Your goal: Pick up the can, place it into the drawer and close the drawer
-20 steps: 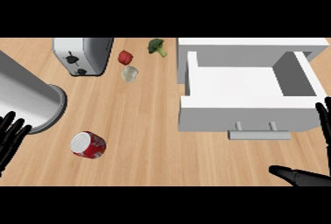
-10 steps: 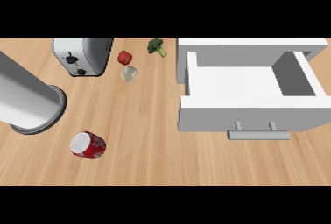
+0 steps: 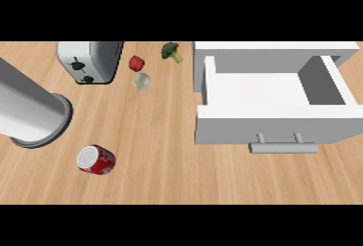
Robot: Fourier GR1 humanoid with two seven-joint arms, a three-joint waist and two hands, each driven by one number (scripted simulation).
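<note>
Both hands gone from view, state cannot be told; red metal can [image 3: 96,159] upright, well apart from open white drawer [image 3: 269,126]

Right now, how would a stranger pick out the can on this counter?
Start at the open white drawer on the right, then cross the wooden counter to its lower left part. The can stands there upright, below the toaster. Unlike the small red vegetable by the toaster, it is larger and shows a round silver end.
</note>
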